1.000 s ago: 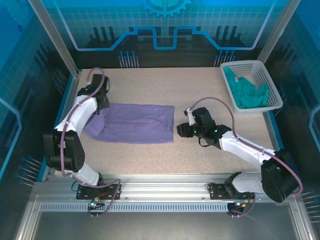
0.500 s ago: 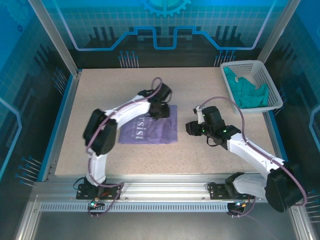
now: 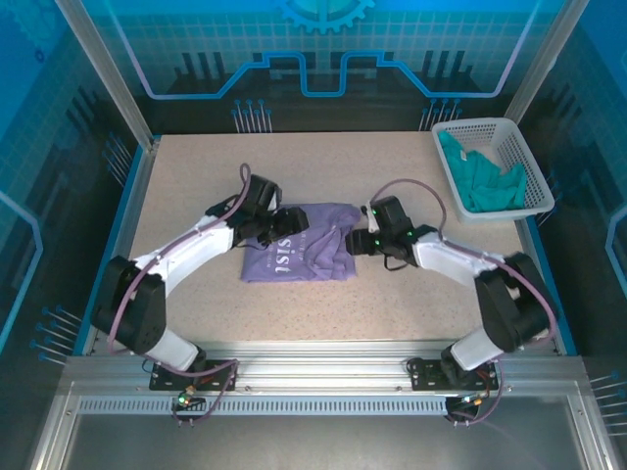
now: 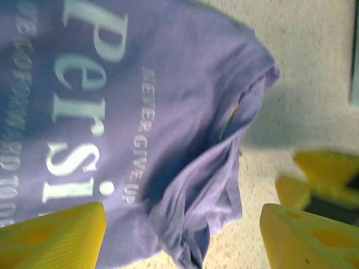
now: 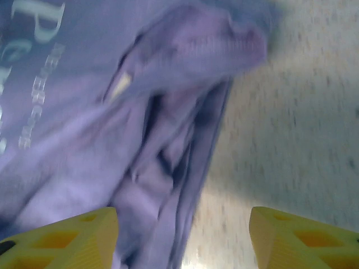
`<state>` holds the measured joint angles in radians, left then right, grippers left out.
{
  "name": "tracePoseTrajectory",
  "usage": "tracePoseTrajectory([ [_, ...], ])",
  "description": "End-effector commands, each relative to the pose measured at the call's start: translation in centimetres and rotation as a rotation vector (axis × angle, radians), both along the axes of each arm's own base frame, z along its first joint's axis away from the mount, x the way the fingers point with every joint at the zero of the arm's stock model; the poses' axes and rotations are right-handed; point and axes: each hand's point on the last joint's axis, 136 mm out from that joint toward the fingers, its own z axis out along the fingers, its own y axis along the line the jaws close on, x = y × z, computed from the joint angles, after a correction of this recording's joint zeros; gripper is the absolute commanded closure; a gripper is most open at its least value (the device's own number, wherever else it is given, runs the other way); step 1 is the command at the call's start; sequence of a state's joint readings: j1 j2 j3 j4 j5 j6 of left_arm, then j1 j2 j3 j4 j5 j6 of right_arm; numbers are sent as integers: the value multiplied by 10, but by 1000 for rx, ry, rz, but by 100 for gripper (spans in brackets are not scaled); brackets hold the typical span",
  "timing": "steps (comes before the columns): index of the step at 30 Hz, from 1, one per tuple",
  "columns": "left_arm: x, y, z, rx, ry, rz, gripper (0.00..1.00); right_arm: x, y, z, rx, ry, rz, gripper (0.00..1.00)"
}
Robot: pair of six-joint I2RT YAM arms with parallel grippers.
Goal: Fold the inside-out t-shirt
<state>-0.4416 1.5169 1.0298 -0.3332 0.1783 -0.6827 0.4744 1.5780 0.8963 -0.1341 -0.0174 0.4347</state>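
Midway up the table (image 3: 411,304) the shirt (image 3: 299,257) is lying as a compact lavender rectangle, its long axis running left to right across the arms and white lettering (image 3: 284,257) facing up. Its right end is bunching into loose, rumpled layers rather than lying flat. The left gripper (image 3: 282,227) is hovering over the shirt's far-left part. In the left wrist view the left gripper (image 4: 182,218) is showing its yellow fingers (image 4: 53,232) spread wide and gripping nothing, with the shirt (image 4: 140,112) spreading ahead and a crumpled corner reaching down between them. The right gripper (image 3: 355,243) is sitting just beside the bunched right end and looks the nearer to it. In the right wrist view the right gripper (image 5: 182,224) is likewise holding its fingers (image 5: 303,235) wide apart and empty, the rumpled edge (image 5: 168,157) lying ahead and toward its left finger, bare table toward the other. Tidying that end probably falls to the right arm. Farthest off, at the far right corner, the white basket (image 3: 534,166) is holding a teal garment (image 3: 485,184), well apart from the shirt.
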Motion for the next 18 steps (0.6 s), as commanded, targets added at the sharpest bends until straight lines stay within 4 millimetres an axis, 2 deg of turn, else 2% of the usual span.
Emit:
tracePoseTrajectory([
  [1,-13,-39,-22,-147,20,-83,26,44,7,13,135,-7,-80,34],
  [4,-15,-68,-31,-158,16,-146,25,66,9,-4,190,67,-115,34],
  [8,-16,-80,-53,-136,62,-161,26,87,15,-20,230,132,-145,36],
  [11,-17,-105,-38,-211,2,-218,29,103,18,-21,241,129,-145,42],
  [14,-24,-135,-20,-238,-57,-318,30,120,17,-17,247,119,-136,54],
  [18,-36,-178,-17,-302,-69,-431,30,143,10,-8,258,106,-118,63],
])
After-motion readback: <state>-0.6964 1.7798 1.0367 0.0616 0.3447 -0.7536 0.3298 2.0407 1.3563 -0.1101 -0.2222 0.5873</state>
